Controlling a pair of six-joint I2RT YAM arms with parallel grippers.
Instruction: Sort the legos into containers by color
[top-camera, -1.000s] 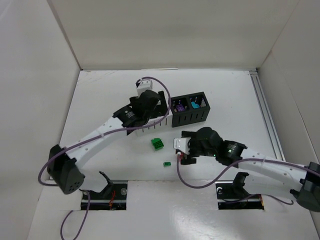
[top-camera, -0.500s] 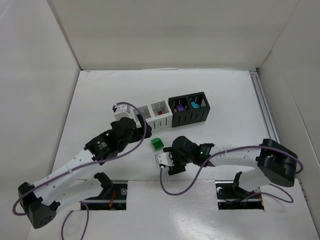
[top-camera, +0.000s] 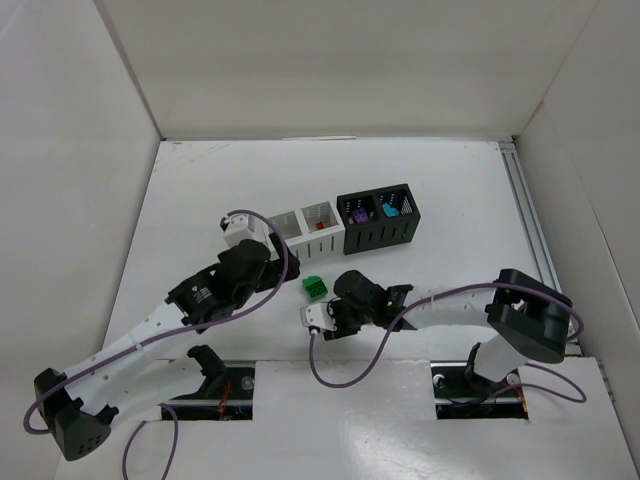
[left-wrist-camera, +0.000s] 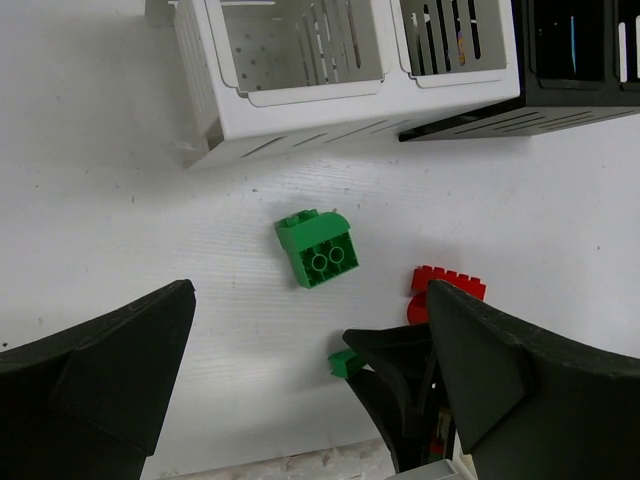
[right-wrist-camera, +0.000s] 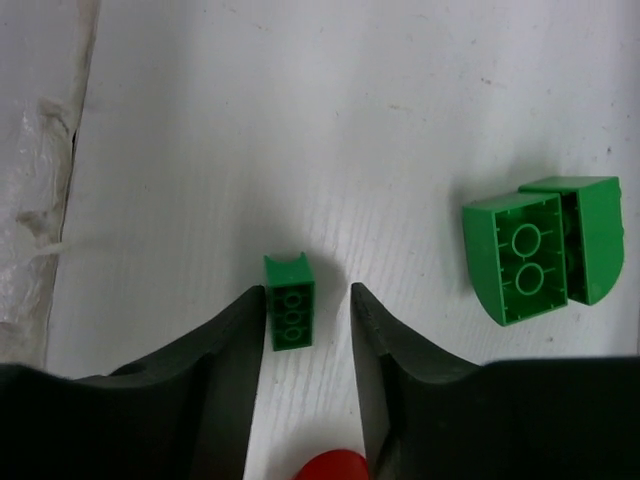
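Observation:
A small green lego (right-wrist-camera: 290, 302) lies on the table between the fingers of my right gripper (right-wrist-camera: 308, 310). The left finger is at its side and a gap remains on the right, so the gripper is still open. A larger green lego (right-wrist-camera: 530, 258) lies to the right, and a red lego (right-wrist-camera: 333, 466) shows at the bottom edge. From above, the right gripper (top-camera: 333, 325) sits low near the front edge. My left gripper (left-wrist-camera: 310, 345) hangs open above the larger green lego (left-wrist-camera: 320, 252), holding nothing. The white container (top-camera: 310, 222) and black container (top-camera: 380, 232) stand side by side behind.
The black container holds a purple lego (top-camera: 356, 212) and a teal lego (top-camera: 390, 210); a red piece (top-camera: 320, 226) lies in the white one. The right arm's fingers reach into the left wrist view beside a red lego (left-wrist-camera: 445, 290). White walls enclose the table.
The left arm drew back from the white container toward the front. The right gripper moved left over the small green lego, and its jaws have narrowed around it.

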